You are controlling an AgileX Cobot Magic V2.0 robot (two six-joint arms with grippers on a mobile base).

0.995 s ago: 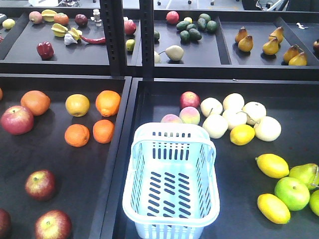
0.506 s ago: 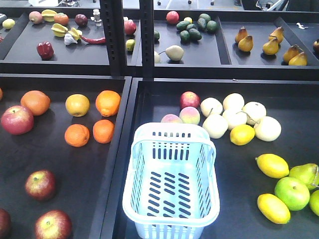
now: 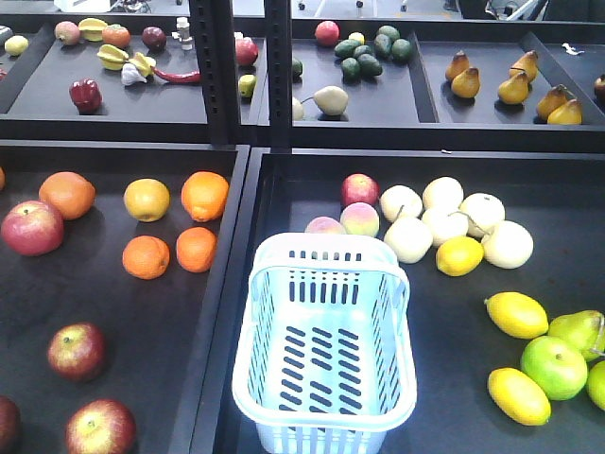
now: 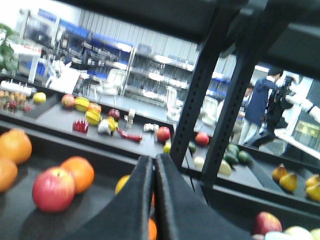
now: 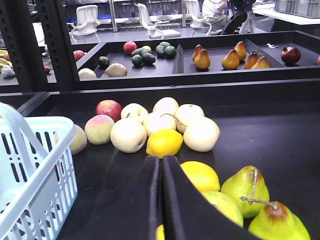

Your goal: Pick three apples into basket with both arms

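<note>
Black left pincer (image 4: 153,159): fingers pressed together with nothing between them, pointing out over the left tray (image 3: 142,378).
Black right pincer (image 5: 161,159): likewise closed and empty, aimed across the right tray (image 3: 444,331) at a lemon (image 5: 164,142) and some pale round fruit.
Ahead of the left pincer: a red apple (image 4: 53,189) lies forward and to its left, just beside an orange (image 4: 77,172).
Arm height: both a little above the table; which is higher, cannot tell (the front view shows neither arm).
Dark apples (image 3: 77,351): in the near part of the left tray, well apart from the oranges; a near apple (image 3: 100,427) sits closer to the robot, and an edge apple (image 3: 5,421) is cut off by the frame.
Apple shape: round, so there is no long axis to line up with.
Basket (image 3: 326,244): pale blue, empty, handle standing up, standing in the right tray against the divider, with its long side running away from the robot.
Deciding relation: most red apples lie to the left of the basket, on the left arm's side. From the right pincer the basket (image 5: 35,165) is on the left, between it and those apples.
Likely first reach: the left arm looks nearer, while the right would have to cross over the basket.
</note>
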